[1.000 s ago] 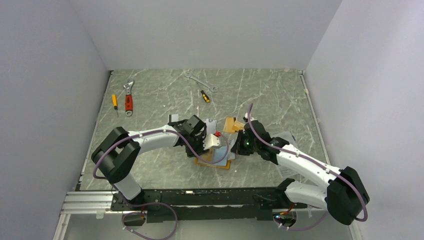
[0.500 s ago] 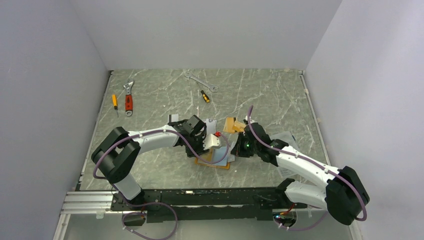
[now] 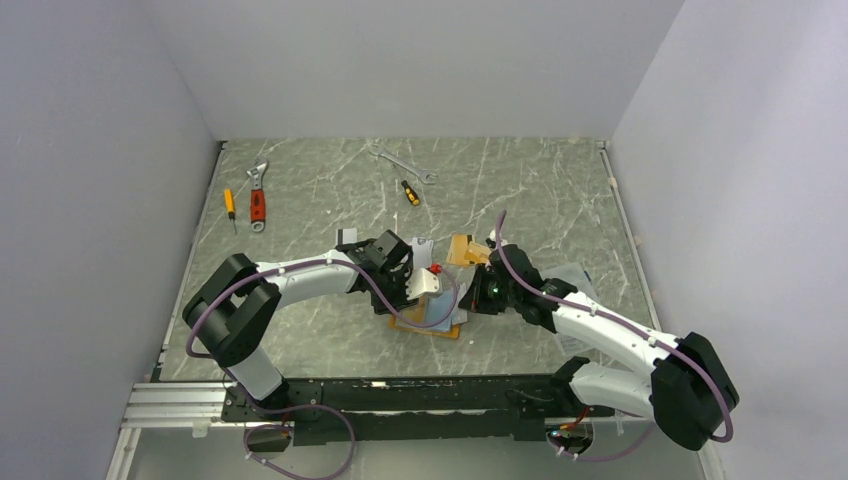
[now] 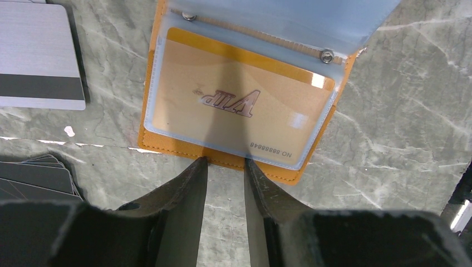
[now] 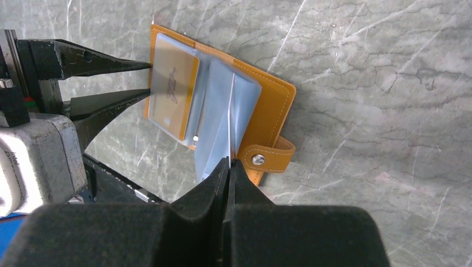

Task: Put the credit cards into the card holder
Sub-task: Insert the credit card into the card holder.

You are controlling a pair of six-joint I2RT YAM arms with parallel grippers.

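The orange card holder (image 4: 167,147) lies open on the table, also seen in the right wrist view (image 5: 273,105) and partly under the arms from above (image 3: 428,328). An orange-tan card (image 4: 239,105) sits in its clear pocket. My left gripper (image 4: 224,162) is open, with its fingertips (image 4: 200,164) at the holder's near edge. My right gripper (image 5: 229,162) is shut on a silver-white card and holds it upright beside the snap tab (image 5: 267,158). A silver-grey card with a black stripe (image 4: 36,55) lies to the left. Orange-tan cards (image 3: 462,248) lie behind the grippers.
A stack of dark cards (image 4: 33,175) lies near my left fingers. At the back are a red-handled wrench (image 3: 257,205), a yellow screwdriver (image 3: 229,203), a silver spanner (image 3: 400,160) and a small screwdriver (image 3: 410,192). Walls enclose the table on three sides.
The right wrist has edged slightly toward the near left. Nothing else has visibly changed.
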